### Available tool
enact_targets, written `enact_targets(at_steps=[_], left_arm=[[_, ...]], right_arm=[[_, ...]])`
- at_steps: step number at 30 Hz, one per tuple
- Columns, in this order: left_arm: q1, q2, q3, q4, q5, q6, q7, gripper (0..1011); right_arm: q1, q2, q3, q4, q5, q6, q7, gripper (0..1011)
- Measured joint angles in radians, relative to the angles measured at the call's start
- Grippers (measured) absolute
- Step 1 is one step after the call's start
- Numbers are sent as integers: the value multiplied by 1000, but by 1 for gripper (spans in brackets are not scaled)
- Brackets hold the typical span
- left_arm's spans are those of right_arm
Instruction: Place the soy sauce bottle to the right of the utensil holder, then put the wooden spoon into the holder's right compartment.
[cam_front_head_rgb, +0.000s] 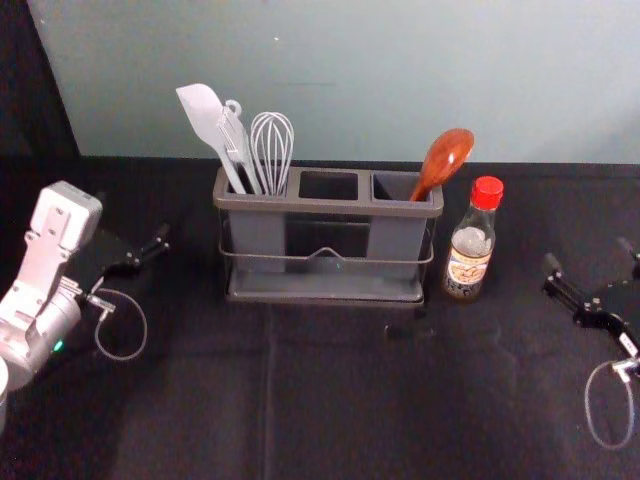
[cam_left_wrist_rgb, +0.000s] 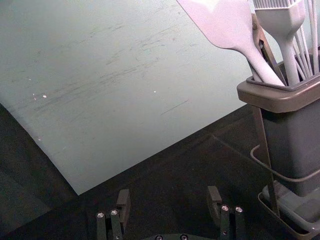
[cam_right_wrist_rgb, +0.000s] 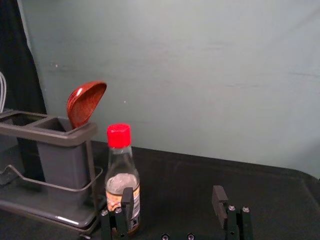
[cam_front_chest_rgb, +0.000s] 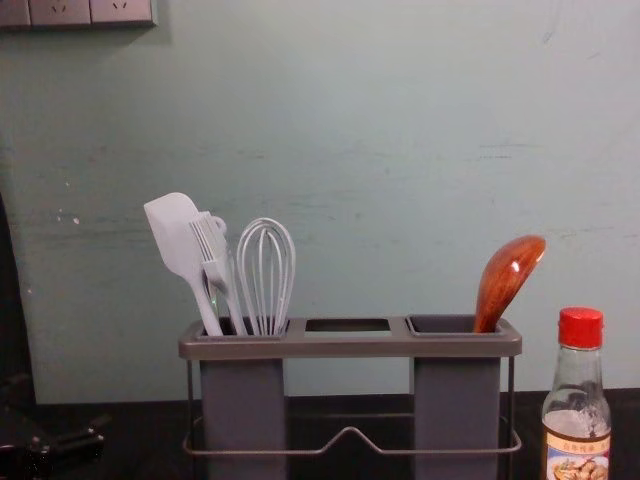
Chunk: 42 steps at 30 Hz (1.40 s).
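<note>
Red-brown wooden spoon (cam_front_head_rgb: 446, 157): found in the right compartment (cam_front_head_rgb: 392, 188) of the grey plastic utensil holder with brown rim and wire rail (cam_front_head_rgb: 300, 206). Its bowl is raised above the rim and tilted toward 1 o'clock in the head view; its lower end is hidden inside the compartment.

The clear glass soy sauce bottle with red cap and printed label (cam_front_head_rgb: 468, 250) is stood upright on the black-covered worktop (cam_front_head_rgb: 350, 400), at 3 o'clock from the holder and just beside it.

In the left compartment, a pale flat spatula (cam_front_head_rgb: 203, 115), a pale bristled brush (cam_front_chest_rgb: 212, 250) and a pale wire whisk (cam_front_head_rgb: 272, 150) are held, heads up. The middle compartment (cam_front_head_rgb: 329, 186) is set between the two others.

The left pincer (cam_front_head_rgb: 132, 217) is located at 9 o'clock from the holder, well apart from it. Its fingers are spread wide in the left wrist view, with dark worktop seen between them.

The right pincer (cam_front_head_rgb: 588, 253) is located near 3 o'clock from the bottle. Its fingers are likewise spread wide; in the right wrist view, the bottle's lower part is partly covered by one finger (cam_right_wrist_rgb: 127, 200).

A pale green-grey wall (cam_front_head_rgb: 550, 80) is noted behind the worktop.
</note>
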<state>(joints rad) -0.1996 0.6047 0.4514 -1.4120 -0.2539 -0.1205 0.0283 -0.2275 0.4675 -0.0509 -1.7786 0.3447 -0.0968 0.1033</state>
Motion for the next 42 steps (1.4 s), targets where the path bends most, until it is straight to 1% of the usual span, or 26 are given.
enact_targets(at_steps=[5, 11, 19, 42], left_arm=[[0, 0, 0, 0, 0, 0, 0, 1005], [0, 0, 0, 0, 0, 0, 0, 1005], [0, 0, 0, 0, 0, 0, 0, 1005], [0, 0, 0, 0, 0, 0, 0, 1005]], right_arm=[[-1, -22, -8, 18, -24, -11, 3, 1002], [-4, -41, -8, 29, -47, -15, 5, 1002], [-1, -58, -5, 40, -64, -10, 17, 1002], [-1, -57, -6, 40, -63, -9, 17, 1002]])
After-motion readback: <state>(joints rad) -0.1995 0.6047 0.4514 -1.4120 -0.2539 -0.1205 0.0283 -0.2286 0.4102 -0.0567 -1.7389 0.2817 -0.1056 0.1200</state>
